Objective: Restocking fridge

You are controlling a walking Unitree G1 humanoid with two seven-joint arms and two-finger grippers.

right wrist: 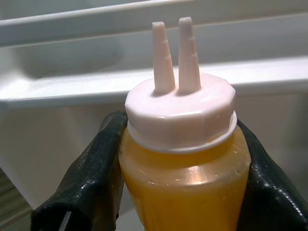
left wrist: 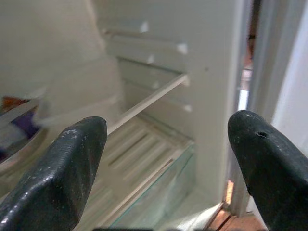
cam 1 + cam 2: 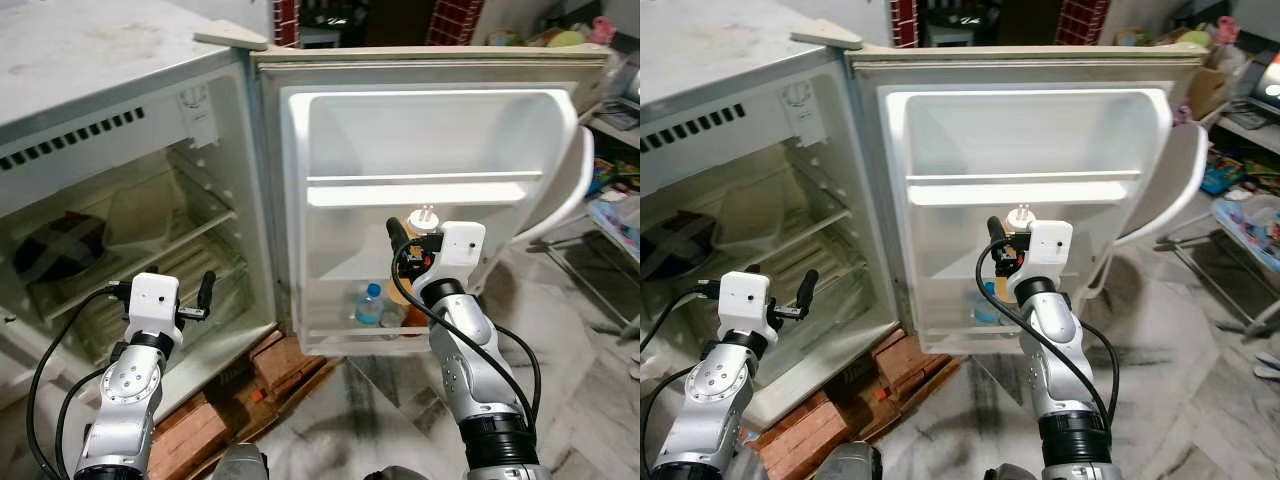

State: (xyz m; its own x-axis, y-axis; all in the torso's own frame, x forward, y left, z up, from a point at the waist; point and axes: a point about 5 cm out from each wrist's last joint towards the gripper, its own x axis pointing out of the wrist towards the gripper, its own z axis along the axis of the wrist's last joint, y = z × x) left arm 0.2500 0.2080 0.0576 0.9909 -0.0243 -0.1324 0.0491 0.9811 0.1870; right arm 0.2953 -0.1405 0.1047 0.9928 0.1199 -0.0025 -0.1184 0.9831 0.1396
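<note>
A yellow sauce bottle (image 1: 185,173) with a white twin-nozzle cap (image 1: 180,113) is pinched between the two black fingers (image 1: 86,187) of the right end effector (image 3: 412,243), held upright in front of the open fridge door (image 3: 430,200), roughly level with the gap between the door's upper shelf rail (image 3: 425,186) and the bottom door bin (image 3: 400,335). Most of the bottle's body is cut off in the right wrist view, and from the head it's partly hidden behind the white wrist housing, so only the cap, nozzles and parts of the yellow body can be seen. No label or print can be made out on it.

Down in the bottom door bin, a clear bottle with a blue cap (image 3: 370,305) can be seen, partly covered by the right arm; something next to it is too blocked to identify.

The left end effector (image 2: 163,168) is held spread wide, gripping nothing, at the mouth of the fridge compartment (image 3: 130,230), pointing in toward the shelves (image 2: 144,103). A dark round shape (image 3: 60,250) on the upper shelf can't really be identified. A blurry purple-ish thing at the edge of the left wrist view can't be told either.

The fridge is propped on red bricks (image 3: 250,390) over a marbled floor (image 3: 590,400). Open space is left above the door's middle shelf and inside the compartment. No readable writing is spotted anywhere.
</note>
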